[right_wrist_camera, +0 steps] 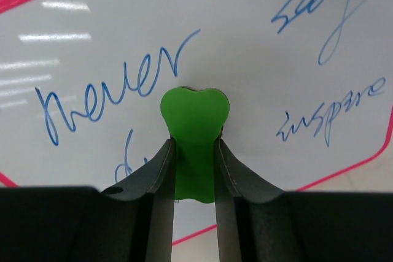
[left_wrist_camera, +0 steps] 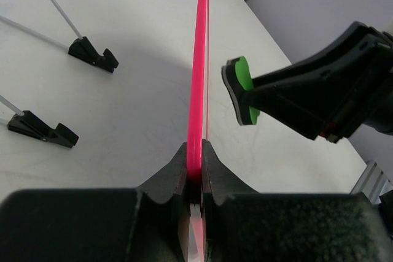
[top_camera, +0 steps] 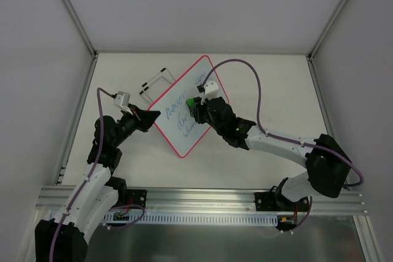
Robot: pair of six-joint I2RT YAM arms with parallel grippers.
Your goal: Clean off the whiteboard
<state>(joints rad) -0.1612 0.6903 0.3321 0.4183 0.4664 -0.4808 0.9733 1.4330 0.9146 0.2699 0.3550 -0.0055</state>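
Two tools share the work. From above, the left tool point(top_camera: 149, 116) clamps the edge of the whiteboard point(top_camera: 175, 121), held tilted above the table point(top_camera: 264, 84), and the right tool point(top_camera: 195, 107) grips a green eraser point(top_camera: 191, 102) at its face. The left wrist view shows the eraser just apart from the board. The right wrist view shows blue writing unwiped. Wiping seems about to start; the next move calls for pressing on and sweeping.

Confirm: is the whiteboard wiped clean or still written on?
Written on: blue words cover the whiteboard, around the eraser held in the right pincer.
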